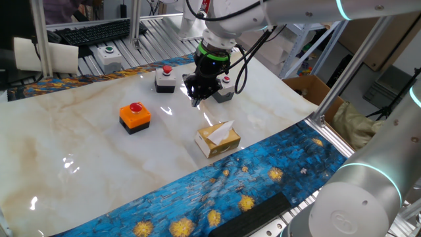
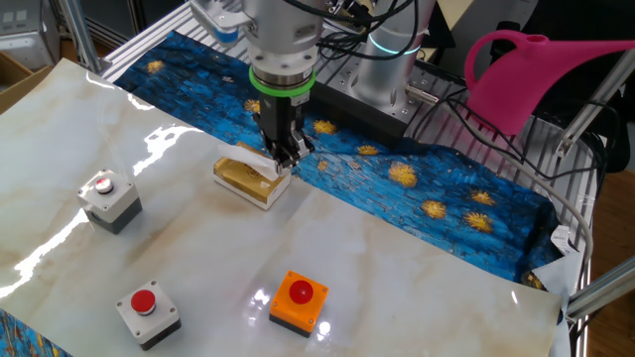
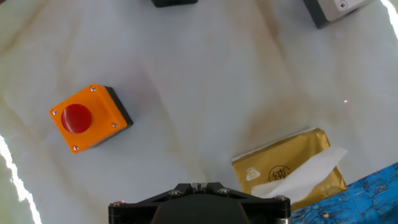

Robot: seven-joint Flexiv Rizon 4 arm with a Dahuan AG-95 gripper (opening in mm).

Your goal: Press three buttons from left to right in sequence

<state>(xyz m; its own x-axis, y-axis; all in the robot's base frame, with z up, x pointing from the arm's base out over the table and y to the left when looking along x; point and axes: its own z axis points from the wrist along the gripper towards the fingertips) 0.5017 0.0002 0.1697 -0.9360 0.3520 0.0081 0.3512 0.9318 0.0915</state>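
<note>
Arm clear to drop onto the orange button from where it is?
Probably yes. The hand hangs shut above bare marble, and nothing stands between it and the orange button; the tissue box lies off to the other side.

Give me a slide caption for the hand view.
Looking down: orange button box left, yellow tissue box right, on the marble table.

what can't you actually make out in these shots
- Tool tips: in the hand view only the dark tool body shows at the bottom edge, so contact with anything is unreadable.
- One grey button box: in one fixed view the tool covers part of it.
- Grey boxes in the hand view: cut off by the top edge, one showing just a corner.
- Tissue box: the tool hides its far end in the other fixed view.
</note>
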